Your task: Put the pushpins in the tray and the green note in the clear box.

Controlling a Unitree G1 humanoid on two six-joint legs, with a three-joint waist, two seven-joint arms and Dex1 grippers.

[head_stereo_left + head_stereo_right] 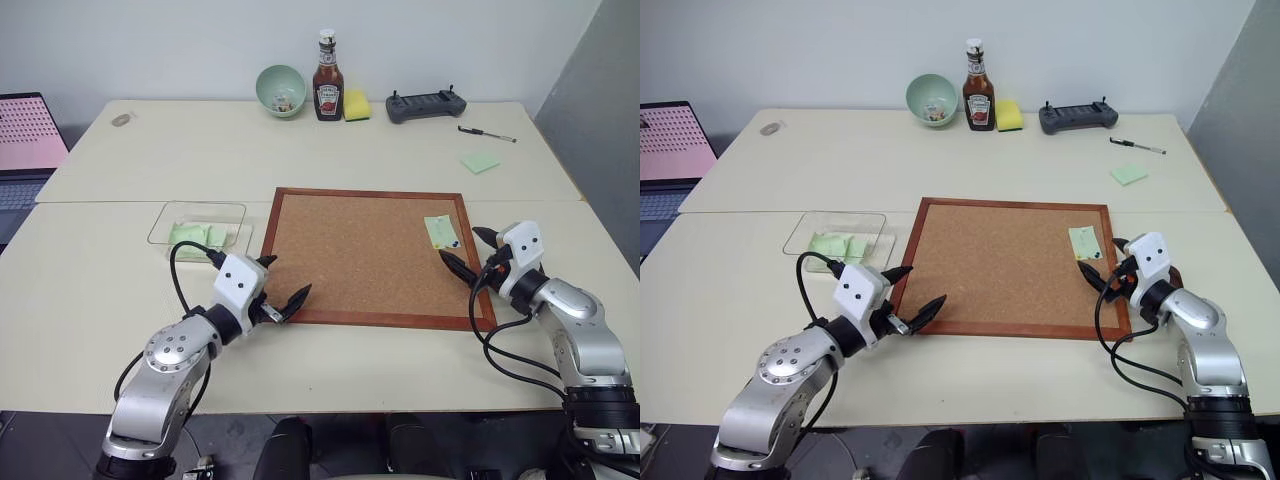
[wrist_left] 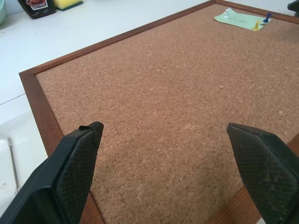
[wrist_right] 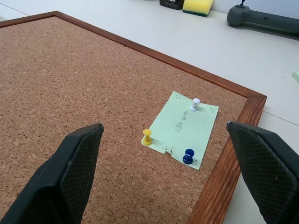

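The green note (image 3: 184, 128) lies flat near the right edge of the cork board (image 1: 360, 260). Three pushpins stand in it: a white one (image 3: 195, 103), a yellow one (image 3: 147, 136) and a blue one (image 3: 188, 155). My right gripper (image 1: 462, 246) is open just off the board's right edge, pointing at the note with nothing between its fingers. My left gripper (image 1: 288, 277) is open and empty over the board's near left corner. The clear box (image 1: 205, 204) sits left of the board with crumpled green papers inside. The tray is visible.
Along the table's far edge stand a green bowl (image 1: 281, 90), a ketchup bottle (image 1: 328, 90), a yellow sponge (image 1: 357, 105) and a grey controller (image 1: 426, 105). A pen (image 1: 487, 133) and a brighter green note (image 1: 481, 162) lie far right. A laptop (image 1: 25, 140) sits at the left.
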